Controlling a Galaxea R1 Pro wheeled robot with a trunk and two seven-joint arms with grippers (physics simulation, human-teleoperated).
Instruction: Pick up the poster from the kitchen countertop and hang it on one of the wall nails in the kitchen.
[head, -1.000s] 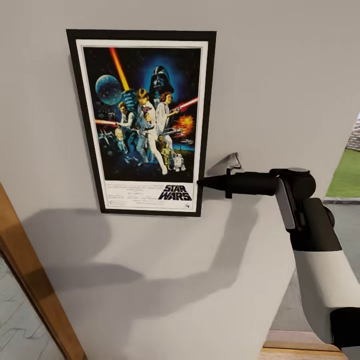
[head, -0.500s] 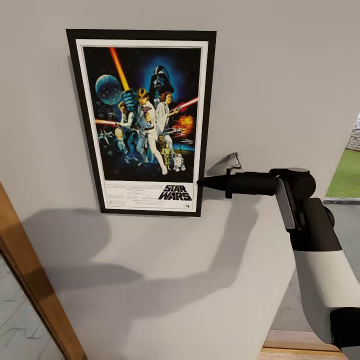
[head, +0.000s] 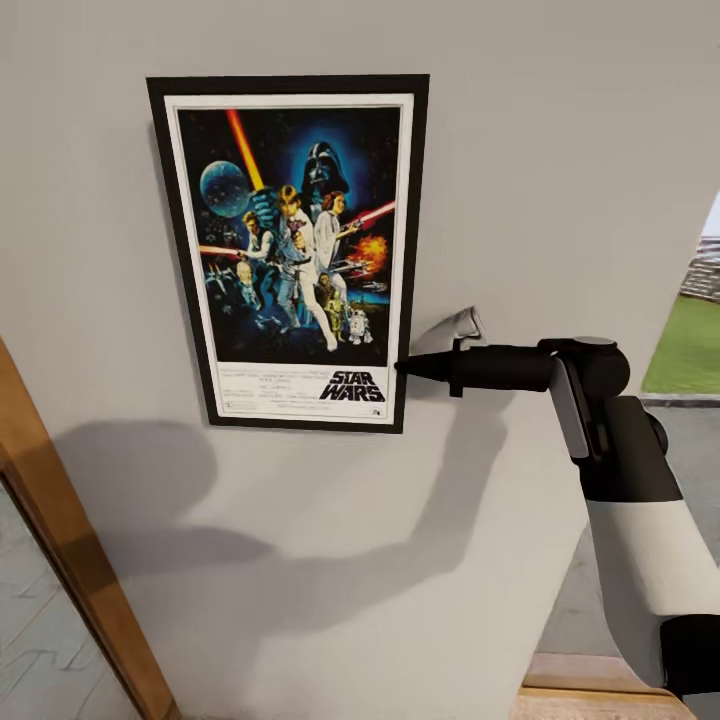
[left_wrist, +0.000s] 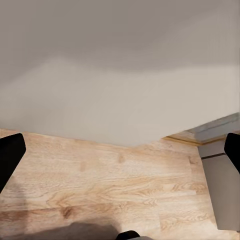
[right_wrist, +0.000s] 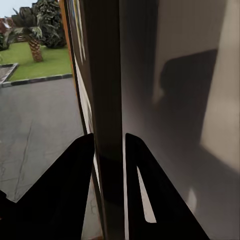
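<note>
The right hand (head: 405, 366) pinches the lower right edge of the black-framed, white-bordered Star Wars poster (head: 295, 250) against the grey wall (head: 560, 150). The poster's top has tilted slightly rightward since earlier.

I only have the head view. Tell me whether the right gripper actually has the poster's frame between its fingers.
Observer: Yes. In the right wrist view the black frame edge of the poster runs between the two fingers of the right gripper, which sit close against it on both sides.
Operator: Give me the left gripper's state.
Observer: The left gripper is open, with its fingertips wide apart and nothing between them.
Operator: Report what it points at.
Observer: A wooden floor meeting the base of a grey wall.
</note>
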